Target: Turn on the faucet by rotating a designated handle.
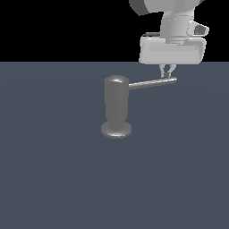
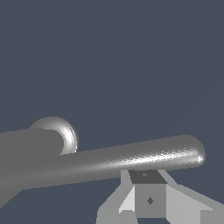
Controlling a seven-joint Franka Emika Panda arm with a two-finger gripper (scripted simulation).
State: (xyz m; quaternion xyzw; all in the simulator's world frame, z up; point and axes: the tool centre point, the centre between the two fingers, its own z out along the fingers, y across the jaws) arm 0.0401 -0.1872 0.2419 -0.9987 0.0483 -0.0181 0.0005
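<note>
On the dark floor [image 1: 53,179] I see the faucet [image 1: 116,107] standing upright, its handle [image 1: 152,83] reaching toward the exterior view's right, and the gripper [image 1: 167,71] poised over the rod's tip, fingers drawn close together, contact not discernible.

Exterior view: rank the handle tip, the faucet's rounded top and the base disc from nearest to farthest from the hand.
1. Handle tip, just under the hand.
2. Faucet's rounded top, toward the exterior view's left.
3. Base disc, lowest, on the floor.
</note>
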